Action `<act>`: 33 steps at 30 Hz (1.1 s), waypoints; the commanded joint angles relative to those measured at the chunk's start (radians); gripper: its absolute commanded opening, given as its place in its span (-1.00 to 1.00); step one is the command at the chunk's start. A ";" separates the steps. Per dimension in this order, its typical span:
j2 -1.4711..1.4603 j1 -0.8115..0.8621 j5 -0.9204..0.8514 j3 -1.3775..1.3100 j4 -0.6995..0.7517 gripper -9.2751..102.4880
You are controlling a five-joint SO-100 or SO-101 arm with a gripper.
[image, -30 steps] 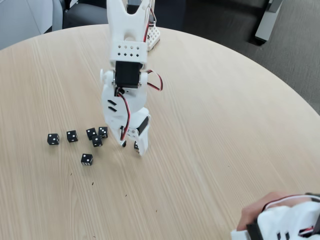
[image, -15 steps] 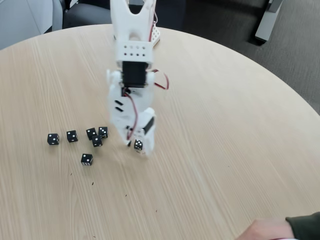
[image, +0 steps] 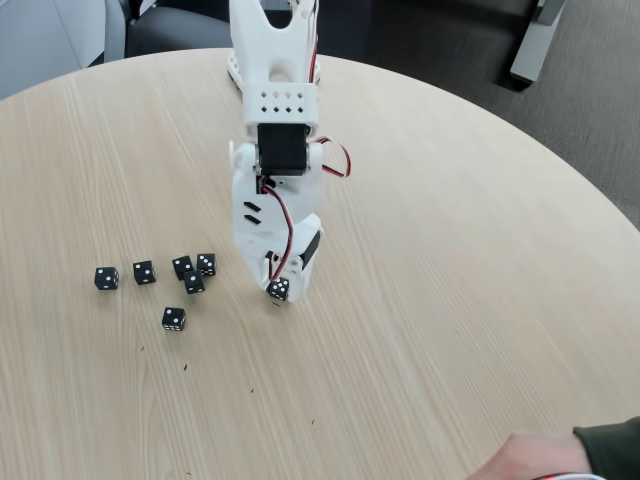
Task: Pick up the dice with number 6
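So on the round wooden table [image: 450,250], way off to the left of the pincer, there's a little scatter of black dice: the far-left die [image: 106,278] sits furthest out, then a second die [image: 144,272] just beside it, then a lone die [image: 174,319] a bit nearer the camera than the rest. Closer in toward the pincer there's a tight cluster of three dice [image: 193,273], touching or nearly so. I can't read their pips well enough to call numbers. Then the white arm [image: 275,110] comes down from the top edge with its black servo [image: 282,150] and red wires, and at the bottom the gripper [image: 279,291] is pinched narrow on the dice with number 6 [image: 279,289], which sits right between the fingertips; the face toward the camera shows several white pips, but it's too small to count. Whether it's touching the table I can't tell. Off to the lower right of the pincer, well apart, a person's hand [image: 525,458] and a dark sleeve [image: 610,450] poke in at the frame corner.
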 commanded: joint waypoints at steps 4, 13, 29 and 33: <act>0.018 -0.008 -0.002 -0.008 0.003 -0.83; 0.256 -0.002 0.095 -0.003 0.006 -0.83; 1.198 -0.017 -0.172 0.508 0.279 -0.83; 1.362 -0.015 -0.239 0.782 0.279 -0.83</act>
